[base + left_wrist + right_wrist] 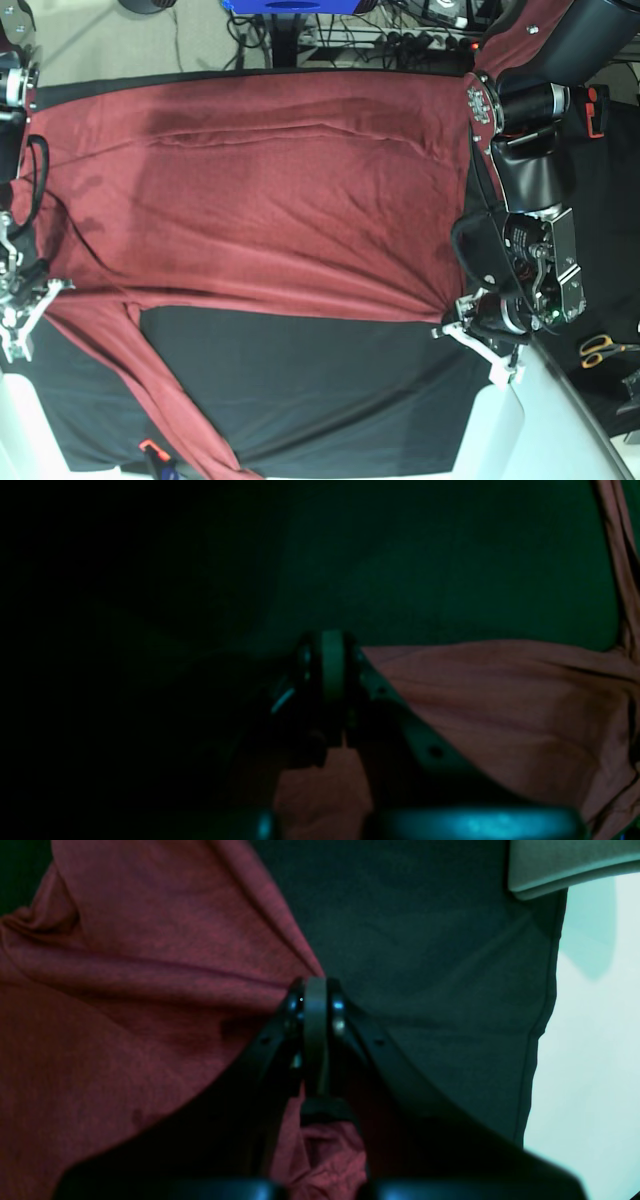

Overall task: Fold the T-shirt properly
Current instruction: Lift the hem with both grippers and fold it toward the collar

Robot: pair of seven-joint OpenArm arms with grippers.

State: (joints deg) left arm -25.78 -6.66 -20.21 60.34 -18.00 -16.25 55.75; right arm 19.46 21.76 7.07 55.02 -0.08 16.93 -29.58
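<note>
A brick-red T-shirt point(270, 190) lay spread across the black-covered worktop point(330, 390), its body flat over the far half and one long sleeve point(165, 400) trailing diagonally toward the near edge. Both arms held the garment's near side edge at opposite ends.

The step in hand appeared to be a lengthwise fold, carrying the near edge up and over the body. To do it well, the two arms would likely need to lift together and travel at matching height and pace, keeping the held edge taut so the thin knit did not sag or bunch in the middle. The loose sleeve looked apt to drag or twist under the fold unless tucked in first. The edge should be laid down parallel to the far side before letting go.

The left gripper point(332, 655) had its fingers clamped together on a corner of the cloth, which fanned out in pulled creases from the tips in the left wrist view. The right gripper point(315, 1005) was likewise pinched tight on the fabric, folds radiating from its fingers in the right wrist view. Scissors point(600, 350) lay off to one side, well apart from the shirt.
</note>
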